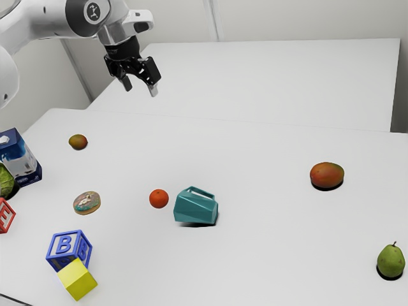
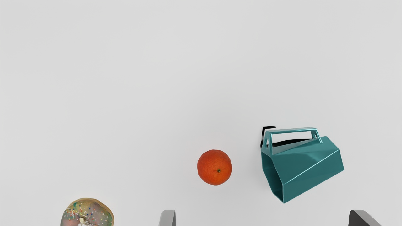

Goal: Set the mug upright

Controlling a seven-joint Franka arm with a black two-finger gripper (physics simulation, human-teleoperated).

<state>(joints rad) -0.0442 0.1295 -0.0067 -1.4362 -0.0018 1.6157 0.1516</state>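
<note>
A teal faceted mug lies on its side on the white table in the exterior view, its handle uppermost. In the wrist view the mug shows its open mouth facing the orange fruit, with the handle along one side. High above the table's far part, toward the exterior view's upper left, hangs my gripper, well apart from the mug. Its two fingertips stand wide apart in the wrist view, and the gripper is open with nothing held.
Beside the mug's mouth sits an orange fruit. A donut, blue block, yellow block, small mango and carton are toward the exterior view's left. A larger mango and pear lie toward its right.
</note>
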